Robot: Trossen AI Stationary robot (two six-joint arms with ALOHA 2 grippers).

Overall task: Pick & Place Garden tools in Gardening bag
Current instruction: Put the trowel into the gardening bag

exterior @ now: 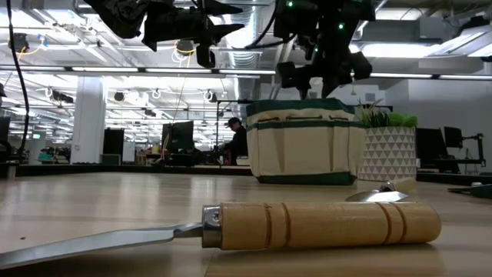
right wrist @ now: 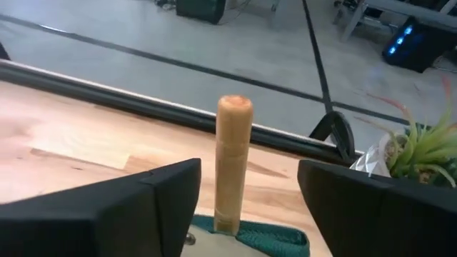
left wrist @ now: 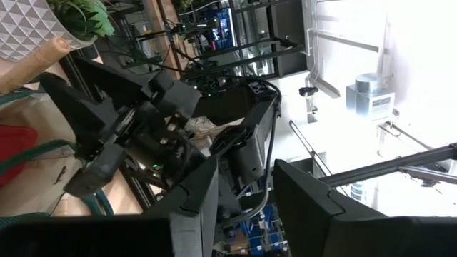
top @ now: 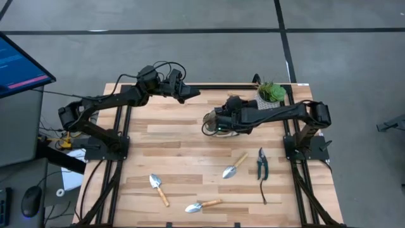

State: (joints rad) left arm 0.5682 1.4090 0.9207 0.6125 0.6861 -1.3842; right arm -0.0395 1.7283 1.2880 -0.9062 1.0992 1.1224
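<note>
Gardening bag (exterior: 305, 142): beige tote with dark green trim, at the far middle of the wooden table (top: 190, 142), just left of the potted plant; the right arm covers most of it from above.
Right gripper (top: 215, 120): poised over the bag's mouth, fingers spread wide and gripping nothing — a wooden trowel handle (right wrist: 233, 163) stands upright between them, clear of both, its lower end inside the green rim.
Left gripper (top: 190, 94): raised above the far edge of the table, left of the bag, fingers partly apart, nothing between them.
Potted plant (top: 272, 94): green leaves in a white faceted pot, at the far right corner, just beside the bag.
Pruning shears (top: 261, 166): dark-handled, lying on the right side of the table, near the right arm's base.
Trowel by the shears (top: 235, 166): silver head, light wooden handle, lying just left of the shears.
Near-left trowel (top: 158, 188): lying on the near left part of the table, apart from the others.
Near-middle trowel (top: 202, 205): lying close to the near edge — it fills the foreground of the low view.
Red item (left wrist: 14, 153): a patch of red showing inside the bag; what it is cannot be told.
</note>
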